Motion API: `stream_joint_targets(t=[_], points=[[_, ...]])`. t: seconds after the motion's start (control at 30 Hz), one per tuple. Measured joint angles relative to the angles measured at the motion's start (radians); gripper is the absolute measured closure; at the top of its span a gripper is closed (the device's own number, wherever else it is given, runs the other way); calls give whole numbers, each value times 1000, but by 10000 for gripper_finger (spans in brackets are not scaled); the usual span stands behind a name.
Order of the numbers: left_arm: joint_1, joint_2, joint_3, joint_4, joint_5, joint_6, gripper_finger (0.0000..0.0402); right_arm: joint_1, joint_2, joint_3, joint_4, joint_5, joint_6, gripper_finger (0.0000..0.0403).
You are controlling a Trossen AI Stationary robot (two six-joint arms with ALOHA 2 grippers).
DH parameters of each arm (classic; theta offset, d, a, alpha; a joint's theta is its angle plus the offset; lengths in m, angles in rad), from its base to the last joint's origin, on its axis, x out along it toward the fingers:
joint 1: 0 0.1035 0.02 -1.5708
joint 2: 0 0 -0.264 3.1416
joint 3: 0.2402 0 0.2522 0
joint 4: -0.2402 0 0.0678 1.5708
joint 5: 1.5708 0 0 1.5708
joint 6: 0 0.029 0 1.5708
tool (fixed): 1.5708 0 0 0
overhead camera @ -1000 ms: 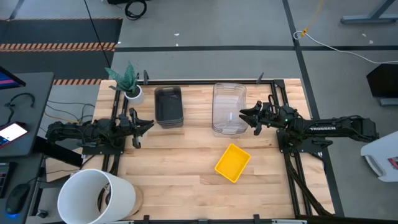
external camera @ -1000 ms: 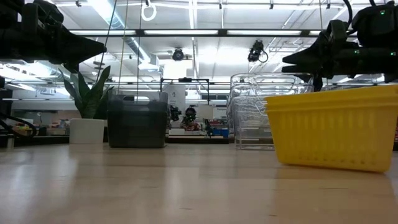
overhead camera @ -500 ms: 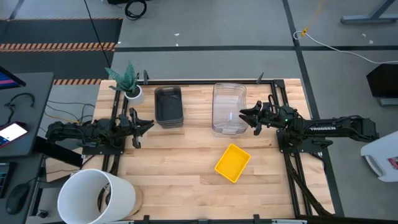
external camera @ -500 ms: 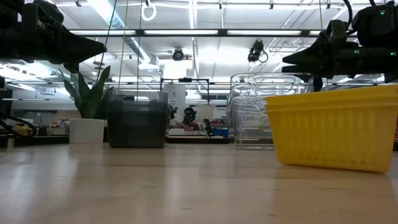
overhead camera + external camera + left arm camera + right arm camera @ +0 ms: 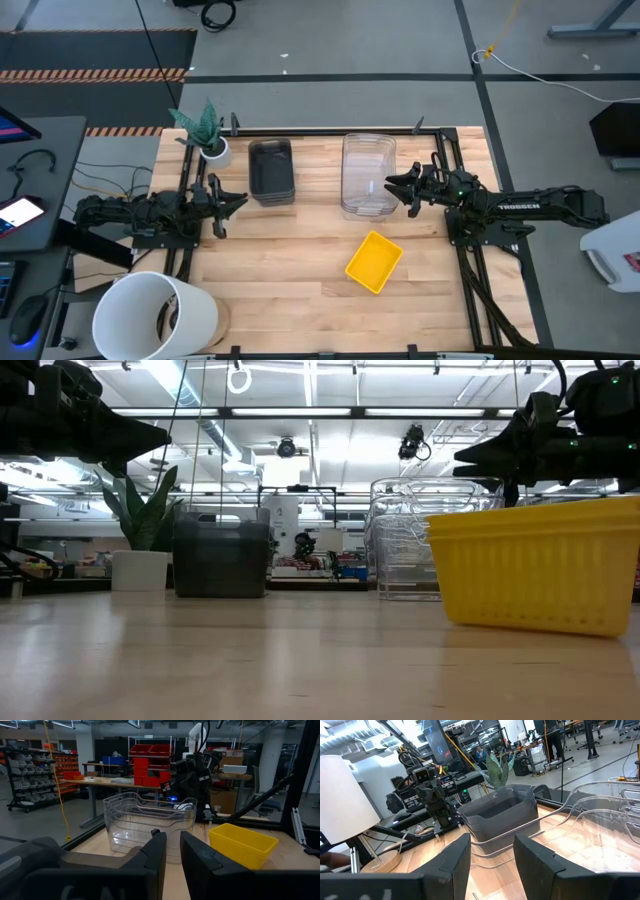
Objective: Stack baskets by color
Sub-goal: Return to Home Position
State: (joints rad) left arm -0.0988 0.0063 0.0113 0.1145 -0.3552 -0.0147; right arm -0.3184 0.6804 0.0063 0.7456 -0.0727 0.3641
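Observation:
Dark grey baskets (image 5: 271, 171) sit nested on the table's far left part, with clear baskets (image 5: 368, 176) nested to their right. A single yellow basket (image 5: 374, 262) rests on its bottom nearer the front, turned askew. My left gripper (image 5: 240, 200) hovers level at the table's left edge, just left of the grey baskets; its fingers (image 5: 159, 851) stand slightly apart with nothing between them. My right gripper (image 5: 390, 185) hangs level over the right rim of the clear baskets (image 5: 600, 835), open and empty. In the low view it (image 5: 462, 457) stays above their rim.
A lamp with a big white shade (image 5: 155, 315) stands at the front left corner. A small white pot with a plant (image 5: 212, 148) stands at the far left, beside the grey baskets. Bare wood lies in front of the grey baskets and left of the yellow one.

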Motion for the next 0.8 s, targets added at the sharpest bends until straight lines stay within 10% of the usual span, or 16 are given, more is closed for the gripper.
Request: stream_joint_targets(t=[0.8], points=[[0,0,0,0,0,0,345,0,0,0,0,0,0,248]])
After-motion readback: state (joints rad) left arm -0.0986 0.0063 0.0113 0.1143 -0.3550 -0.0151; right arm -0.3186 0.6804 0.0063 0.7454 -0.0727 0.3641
